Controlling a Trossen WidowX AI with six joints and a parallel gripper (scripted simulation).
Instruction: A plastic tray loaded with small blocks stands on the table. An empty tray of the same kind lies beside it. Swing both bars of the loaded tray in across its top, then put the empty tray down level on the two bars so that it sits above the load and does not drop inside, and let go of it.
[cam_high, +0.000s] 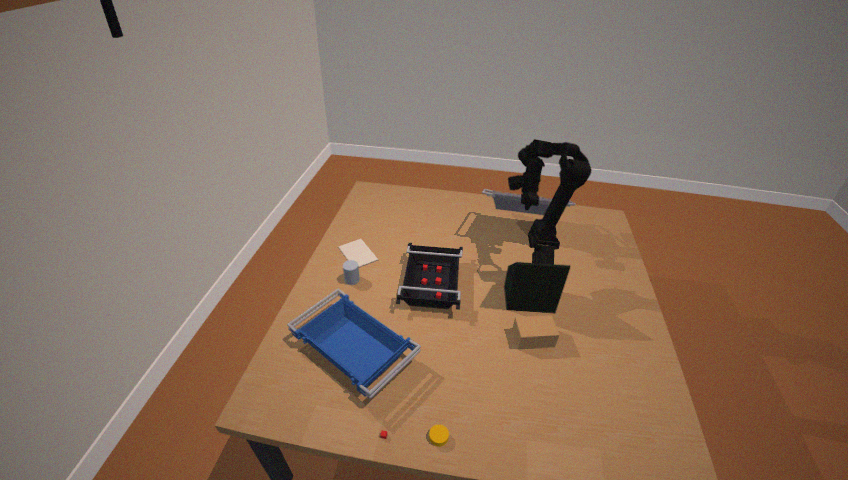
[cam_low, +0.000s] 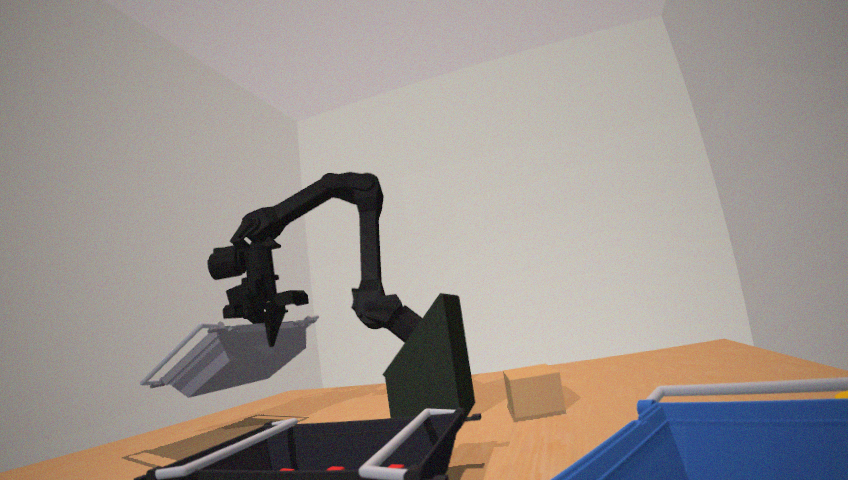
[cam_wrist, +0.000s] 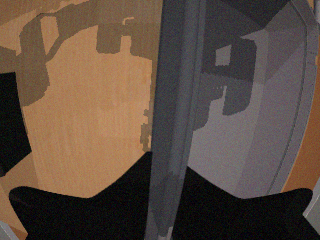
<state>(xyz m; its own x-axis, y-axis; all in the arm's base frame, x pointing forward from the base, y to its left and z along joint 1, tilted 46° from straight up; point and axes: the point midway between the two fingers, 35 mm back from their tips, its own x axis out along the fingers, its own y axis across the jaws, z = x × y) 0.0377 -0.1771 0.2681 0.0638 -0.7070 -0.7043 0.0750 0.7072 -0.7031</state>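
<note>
The loaded tray (cam_high: 453, 276) (cam_low: 357, 437) is black and stands on the table with several red blocks inside. Its far bar (cam_high: 437, 252) and its near bar (cam_high: 419, 290) both lie across its top, near the two ends. The empty grey tray (cam_high: 508, 203) (cam_low: 249, 359) (cam_wrist: 240, 145) hangs in the air beyond the black tray, beside the arm. It is tilted, with one long side lower. My gripper (cam_high: 527, 205) (cam_low: 272, 342) (cam_wrist: 157, 158) is shut on its upper long side wall. The fingertips are partly hidden by the wall in the wrist view.
A blue tray (cam_high: 357, 342) (cam_low: 755, 440) with bars swung out stands near the black tray. A grey-blue cylinder (cam_high: 351, 273) and white sheet (cam_high: 358, 252) lie left. A dark green panel (cam_high: 535, 288) (cam_low: 425, 362) and tan block (cam_high: 536, 331) (cam_low: 535, 396) stand right. A yellow disc (cam_high: 439, 434) and red block (cam_high: 383, 434) lie in front.
</note>
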